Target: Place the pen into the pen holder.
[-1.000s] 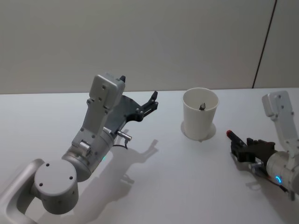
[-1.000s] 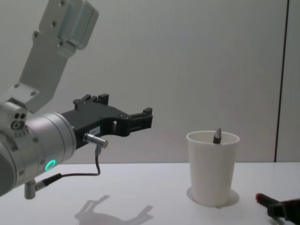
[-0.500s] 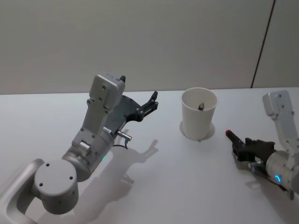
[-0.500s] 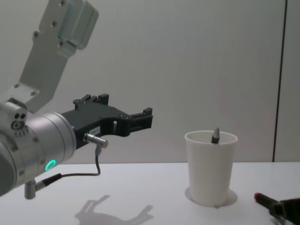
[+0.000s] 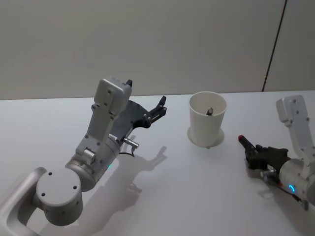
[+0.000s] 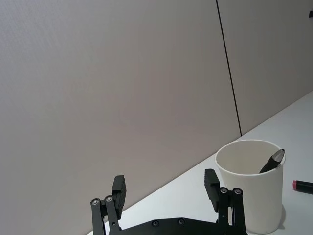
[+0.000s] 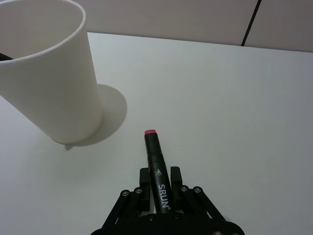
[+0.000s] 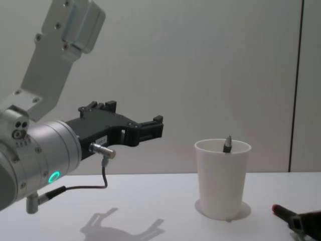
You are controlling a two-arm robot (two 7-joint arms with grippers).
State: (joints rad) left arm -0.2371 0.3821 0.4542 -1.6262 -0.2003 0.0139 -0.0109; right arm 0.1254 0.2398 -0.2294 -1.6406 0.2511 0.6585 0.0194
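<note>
White worktop point(image 5: 162, 196) met a plain grey wall panel point(image 8: 200, 60), crossed by one dark vertical seam. Nearest the robot, at its right, the right hand point(image 7: 159, 188) lay low over the worktop, clamped on a black marker pen point(image 7: 157, 169) lettered "SRUN", whose red end pointed toward the pen holder point(image 7: 46, 73). Over the preceding second this hand and its pen point(image 5: 244, 143) shifted only slightly in the head view, while the pen holder point(image 5: 207, 119) drifted a little leftward in both the head and chest views; because the seam drifted with it, the cameras rather than the cup probably moved. The pen was thus not yet lifted, and it lay near the cup but clearly apart from it, so delivery was judged to be unstarted.

Farther off, the left hand point(image 6: 166, 193) hung raised above the worktop beside the cup, fingers point(image 6: 211, 183) spread and empty, unmoved across that second. Beyond it the pen holder point(image 6: 250, 183) stood upright with a second, dark pen point(image 6: 272, 161) already leaning against its inner wall.

Concealed parts: the lower length of that second pen inside the cup; the rear of the gripped pen beneath the right hand's linkage; and, in the chest view, most of the right hand point(image 8: 303, 221), cut by the frame edge.
</note>
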